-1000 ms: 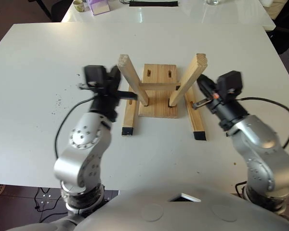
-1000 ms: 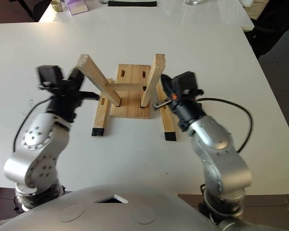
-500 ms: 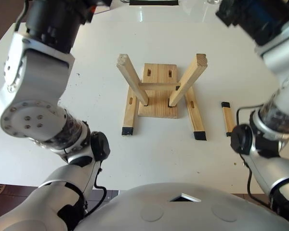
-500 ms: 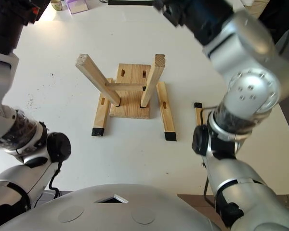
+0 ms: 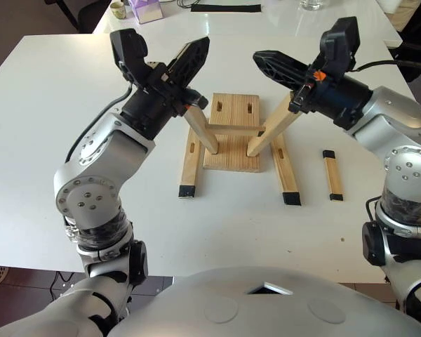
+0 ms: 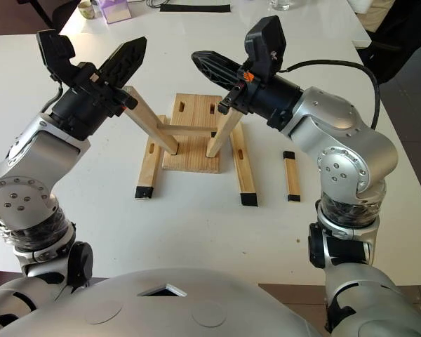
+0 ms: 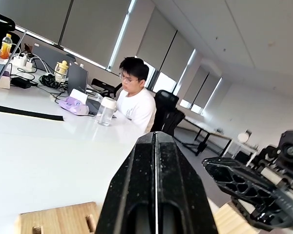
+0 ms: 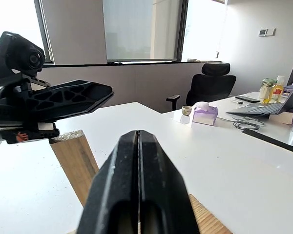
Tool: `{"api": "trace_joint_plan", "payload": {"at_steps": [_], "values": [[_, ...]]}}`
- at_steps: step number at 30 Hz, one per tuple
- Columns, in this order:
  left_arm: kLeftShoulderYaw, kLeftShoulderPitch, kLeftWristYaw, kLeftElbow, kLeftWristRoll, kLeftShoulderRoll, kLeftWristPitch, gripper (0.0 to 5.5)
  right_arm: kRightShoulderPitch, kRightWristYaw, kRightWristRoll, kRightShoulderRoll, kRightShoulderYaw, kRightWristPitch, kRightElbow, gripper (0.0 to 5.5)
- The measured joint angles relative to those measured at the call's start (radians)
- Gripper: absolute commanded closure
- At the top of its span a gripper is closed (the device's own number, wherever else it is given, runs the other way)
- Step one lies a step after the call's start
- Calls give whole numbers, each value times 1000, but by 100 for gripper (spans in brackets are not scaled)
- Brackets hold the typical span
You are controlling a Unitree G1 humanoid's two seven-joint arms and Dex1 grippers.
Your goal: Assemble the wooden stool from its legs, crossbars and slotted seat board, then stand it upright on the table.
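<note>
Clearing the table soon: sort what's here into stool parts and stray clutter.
Stool parts: slotted seat board, two fitted legs, joining crossbar, two loose legs, loose crossbar.
Lying about: tissue box, cup, black strip.

Pale matt wood stool (image 5: 231, 146) — glossy table (image 5: 49, 154)

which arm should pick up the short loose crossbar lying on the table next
Right, probably. The short crossbar lies on the table to the robot's right of the stool, on the right gripper's side. The left gripper would have to cross the two upright legs. Both have their jaws shut.
</note>
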Motion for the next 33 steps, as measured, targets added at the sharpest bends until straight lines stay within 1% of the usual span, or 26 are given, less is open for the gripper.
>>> {"api": "trace_joint_plan", "payload": {"at_steps": [4,6,7,9,10,11,12,13,14,16,18,20,22,25,27,30,33], "values": [[-3,-3,27,-6,-35,-4,-38,550,-58,-31,67,22,-46,31,68,548],[13,-16,83,-6,-78,-9,-63,550,-133,-88,181,52,-129,51,107,548],[34,-33,103,-5,-99,-7,-78,550,-171,-117,235,57,-169,54,123,548],[123,-110,145,-8,-177,31,-152,550,-276,-194,381,56,-280,54,173,548],[160,-134,153,-9,-204,58,-176,550,-300,-209,412,49,-309,53,193,548],[213,-142,137,-1,-248,110,-190,550,-309,-209,418,24,-329,51,227,548],[242,-134,111,9,-260,149,-191,550,-302,-195,388,-2,-329,41,251,548],[285,-74,46,31,-254,231,-179,550,-252,-154,293,-66,-300,14,300,548],[289,-28,-1,41,-229,261,-165,550,-217,-120,225,-91,-258,-16,324,548],[236,105,-152,70,-122,333,-133,550,-139,-30,41,-146,-119,-119,393,548],[181,209,-258,90,-34,373,-130,550,-86,28,-77,-172,-24,-194,447,548],[60,396,-439,94,121,416,-154,550,-11,162,-229,-194,126,-315,519,548],[-56,512,-540,82,219,432,-163,550,25,282,-273,-180,223,-368,548,548],[-166,554,-612,71,353,435,-220,550,27,413,-301,-155,293,-416,549,548],[-213,551,-615,82,410,423,-238,550,40,466,-301,-157,304,-416,531,548],[-269,494,-569,130,509,357,-259,550,92,554,-305,-184,341,-416,471,548],[-283,451,-526,164,578,320,-265,550,145,602,-341,-196,405,-416,428,548]]}}
